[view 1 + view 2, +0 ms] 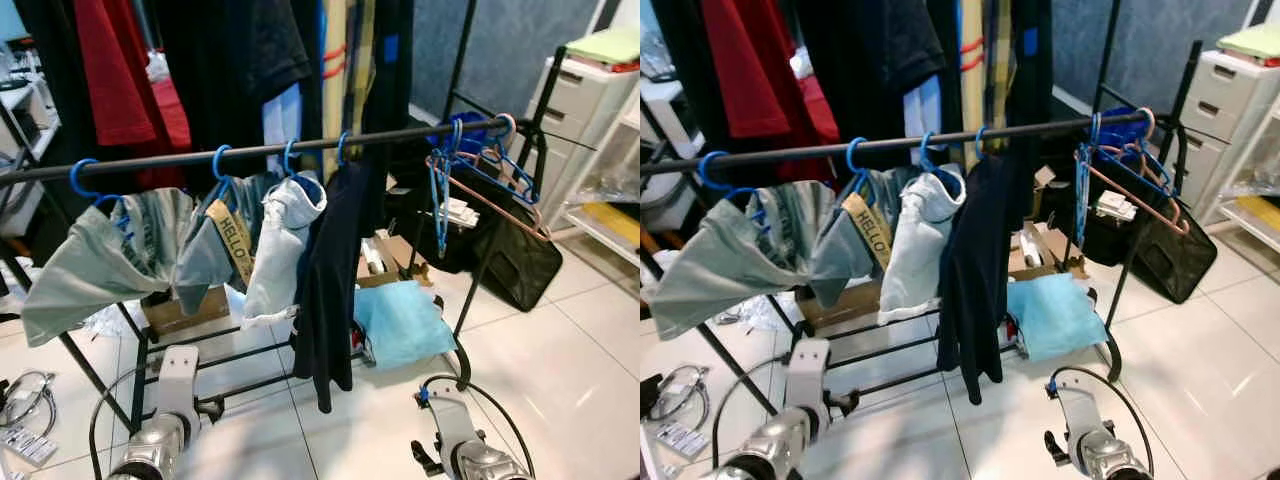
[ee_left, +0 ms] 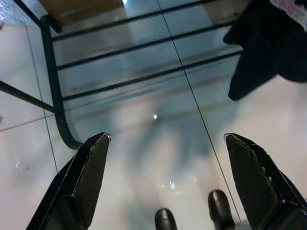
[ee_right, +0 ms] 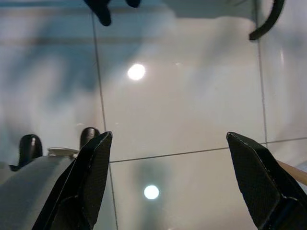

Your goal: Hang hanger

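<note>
Both arms hanging low, we hold our left hand point(image 2: 165, 182) and right hand point(image 3: 168, 179) spread wide and empty over the tiled floor point(image 1: 590, 340), while bare hangers point(image 1: 480, 165) dangle on the rail point(image 1: 250, 152) at upper right.

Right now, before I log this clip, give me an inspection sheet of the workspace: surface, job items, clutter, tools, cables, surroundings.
Surface: white tiled floor, glossy, with light reflections.
Job's things: black rail carrying garments on blue hangers; empty hangers bunched at its right end.
Clutter: cardboard box, light blue cloth and black bag under and behind the rack.
Tools: left tool and right tool both open, empty, pointing down at the floor.
Cables: black cable looping by the right arm; loose cords on the floor at far left.
Surroundings: white drawer unit to the right.
</note>
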`<state>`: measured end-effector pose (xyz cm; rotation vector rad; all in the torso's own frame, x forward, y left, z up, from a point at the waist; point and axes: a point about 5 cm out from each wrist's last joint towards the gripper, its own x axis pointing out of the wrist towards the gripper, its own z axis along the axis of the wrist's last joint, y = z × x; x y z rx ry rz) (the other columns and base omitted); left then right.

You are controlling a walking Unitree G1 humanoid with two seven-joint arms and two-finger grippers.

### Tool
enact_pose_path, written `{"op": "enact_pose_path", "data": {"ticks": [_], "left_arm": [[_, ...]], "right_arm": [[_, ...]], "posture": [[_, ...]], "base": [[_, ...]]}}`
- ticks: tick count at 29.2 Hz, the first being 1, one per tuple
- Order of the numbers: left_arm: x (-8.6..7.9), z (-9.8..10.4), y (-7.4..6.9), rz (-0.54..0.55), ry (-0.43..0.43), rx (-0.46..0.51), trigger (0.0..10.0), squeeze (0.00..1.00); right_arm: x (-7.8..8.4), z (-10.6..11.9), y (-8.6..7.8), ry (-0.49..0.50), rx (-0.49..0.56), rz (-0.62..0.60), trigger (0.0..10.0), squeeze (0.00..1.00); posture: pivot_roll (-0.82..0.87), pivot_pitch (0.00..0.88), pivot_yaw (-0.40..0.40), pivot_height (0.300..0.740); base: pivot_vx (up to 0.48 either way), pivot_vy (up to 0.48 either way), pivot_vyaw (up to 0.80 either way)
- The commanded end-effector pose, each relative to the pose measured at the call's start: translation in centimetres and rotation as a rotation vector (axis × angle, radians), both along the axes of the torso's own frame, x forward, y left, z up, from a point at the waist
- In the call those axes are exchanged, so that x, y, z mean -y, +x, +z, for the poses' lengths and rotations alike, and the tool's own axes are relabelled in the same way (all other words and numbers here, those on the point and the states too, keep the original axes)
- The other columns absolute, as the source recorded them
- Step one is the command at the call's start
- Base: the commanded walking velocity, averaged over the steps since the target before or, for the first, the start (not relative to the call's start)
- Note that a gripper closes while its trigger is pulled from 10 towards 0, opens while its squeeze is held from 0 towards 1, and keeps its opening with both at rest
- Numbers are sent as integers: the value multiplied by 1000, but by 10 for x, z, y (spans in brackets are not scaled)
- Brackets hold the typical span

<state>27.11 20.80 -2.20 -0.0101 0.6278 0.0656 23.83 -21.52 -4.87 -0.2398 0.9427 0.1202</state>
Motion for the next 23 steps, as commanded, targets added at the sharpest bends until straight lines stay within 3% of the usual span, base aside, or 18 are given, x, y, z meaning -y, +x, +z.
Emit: {"op": "enact_pose_path", "data": {"ticks": [1,4,6,7,10,11,12,13,14,16,18,23], "left_arm": [[-8,-1,-4,30,1,-3,10000,0],[-7,4,2,45,7,36,10000,0],[-16,27,21,100,35,183,10000,0],[-16,27,21,100,35,183,10000,0],[-29,61,41,121,46,375,10000,0],[-29,61,41,121,46,375,10000,0],[-32,77,49,88,27,460,10000,0],[-32,77,49,88,27,460,10000,0],[-33,96,56,25,-1,561,10000,0],[-33,96,56,25,-1,561,10000,0],[-26,125,63,-148,-24,703,10000,0],[-17,147,70,-220,-22,795,10000,0]], "right_arm": [[-5,2,5,11,15,6,10000,0],[-4,2,5,11,17,5,10000,0],[-4,3,5,10,20,4,10000,0],[-4,3,5,10,20,4,10000,0],[-3,3,5,5,19,9,10000,0],[-3,3,5,5,19,9,10000,0],[-3,3,5,5,19,11,10000,0],[-3,3,5,5,19,11,10000,0],[-3,3,5,5,18,14,10000,0],[-3,3,5,5,18,14,10000,0],[-2,3,5,2,15,21,10000,0],[-1,4,5,5,9,25,10000,0]], "posture": [[-38,0,13,740],[-49,0,12,740],[-51,0,10,740],[-51,0,10,740],[-46,0,1,740],[-46,0,1,740],[-46,0,1,740],[-46,0,1,740],[-42,0,-3,740],[-42,0,-3,740],[-41,0,-9,740],[-47,0,-11,740]], "base": [[0,0,0],[0,0,0],[0,0,0],[0,0,0],[0,0,0],[0,0,0],[0,0,0],[0,0,0],[0,0,0],[0,0,0],[0,0,0],[0,0,-263]]}}
